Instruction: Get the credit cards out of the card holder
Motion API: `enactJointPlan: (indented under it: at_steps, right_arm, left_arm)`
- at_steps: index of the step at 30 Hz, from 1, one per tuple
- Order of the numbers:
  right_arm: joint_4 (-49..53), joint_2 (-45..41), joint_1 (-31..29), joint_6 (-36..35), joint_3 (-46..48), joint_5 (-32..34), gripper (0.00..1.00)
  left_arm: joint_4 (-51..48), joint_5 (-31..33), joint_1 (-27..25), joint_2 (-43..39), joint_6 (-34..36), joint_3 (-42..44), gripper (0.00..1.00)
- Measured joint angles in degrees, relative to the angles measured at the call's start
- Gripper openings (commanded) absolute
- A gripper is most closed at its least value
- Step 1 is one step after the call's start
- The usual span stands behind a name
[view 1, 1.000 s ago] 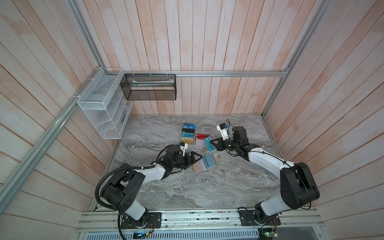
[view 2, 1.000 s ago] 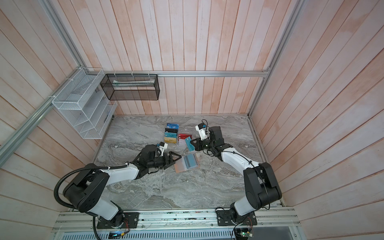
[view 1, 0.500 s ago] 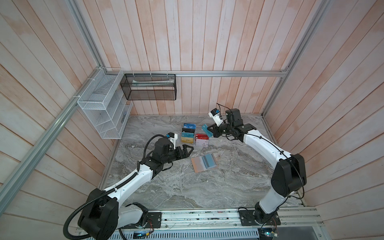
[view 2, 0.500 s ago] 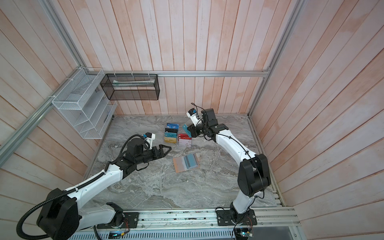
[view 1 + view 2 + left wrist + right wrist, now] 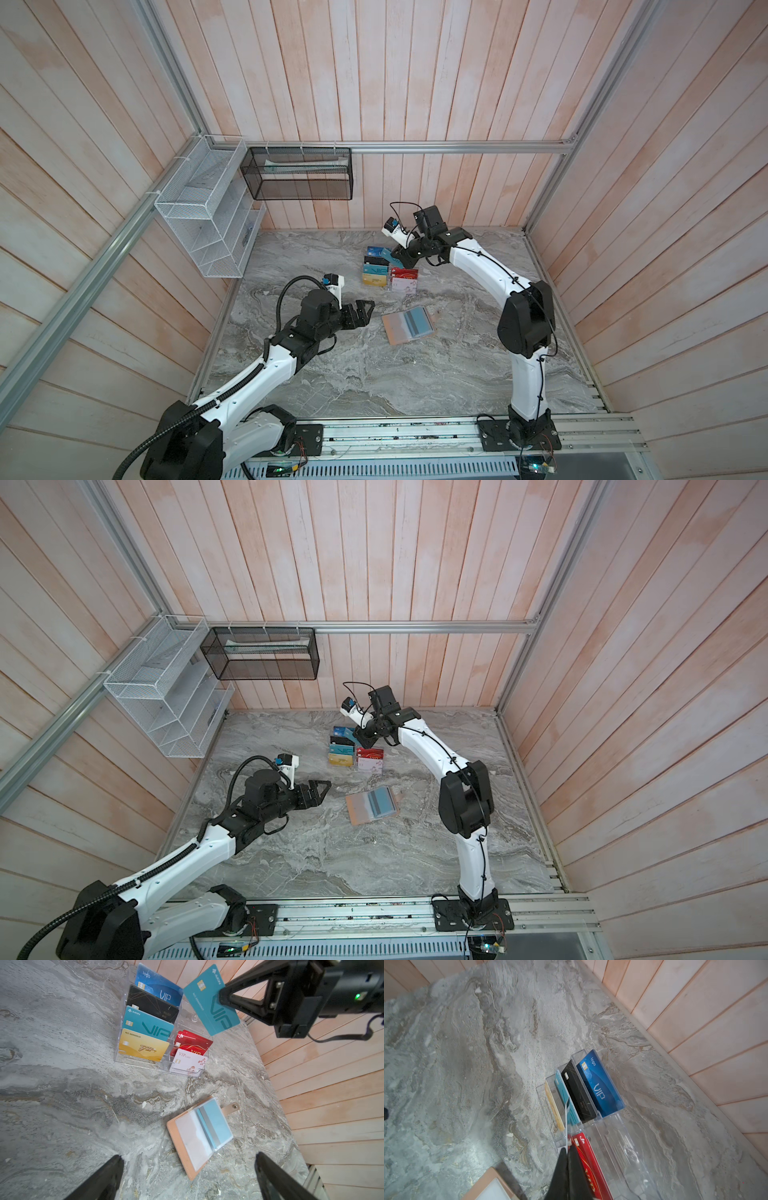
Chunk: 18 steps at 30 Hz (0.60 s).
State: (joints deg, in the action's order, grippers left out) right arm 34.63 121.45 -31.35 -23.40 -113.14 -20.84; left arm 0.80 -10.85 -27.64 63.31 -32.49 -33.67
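Left wrist view: our right gripper (image 5: pixel 221 997) is pressed together on a teal card (image 5: pixel 209 1001). It pinches the card by one edge in the air, well apart from the card holder (image 5: pixel 193 1140) and above the clear stand (image 5: pixel 190 1019). So this card is out of the card holder but not yet set down.

The stand sits beyond the card holder, toward the back wall. It carries other cards (image 5: pixel 145 1028) in blue, black, teal, gold, red and white, and some of its rear slots are bare.

The card holder lies open and flat on the table (image 5: pixel 62 1105), with nothing touching it. One sleeve page looks empty. The facing page holds a blue-grey card (image 5: pixel 217 1124) with a darker stripe, and a thin blue strip beside it may be a second card; we cannot tell.

In a top view our left gripper (image 5: pixel 368 311) is spread wide and empty, near the card holder but apart from it.

We judge the task partly done: at least that striped card is left to pull.
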Motion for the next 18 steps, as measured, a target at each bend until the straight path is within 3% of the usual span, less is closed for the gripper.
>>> enactJointPlan:
  at_steps: [9,18]
  right_arm:
    - [10.6,16.3,-3.1,-8.1,-23.6,3.7,0.0]
    - [12.3,18.4,-4.4,-11.8,-25.7,4.3,0.0]
  left_arm:
    - [4.4,2.0,0.0,0.5,2.1,4.8,1.0]
    - [10.2,2.8,0.0,2.6,5.0,5.5,1.0]
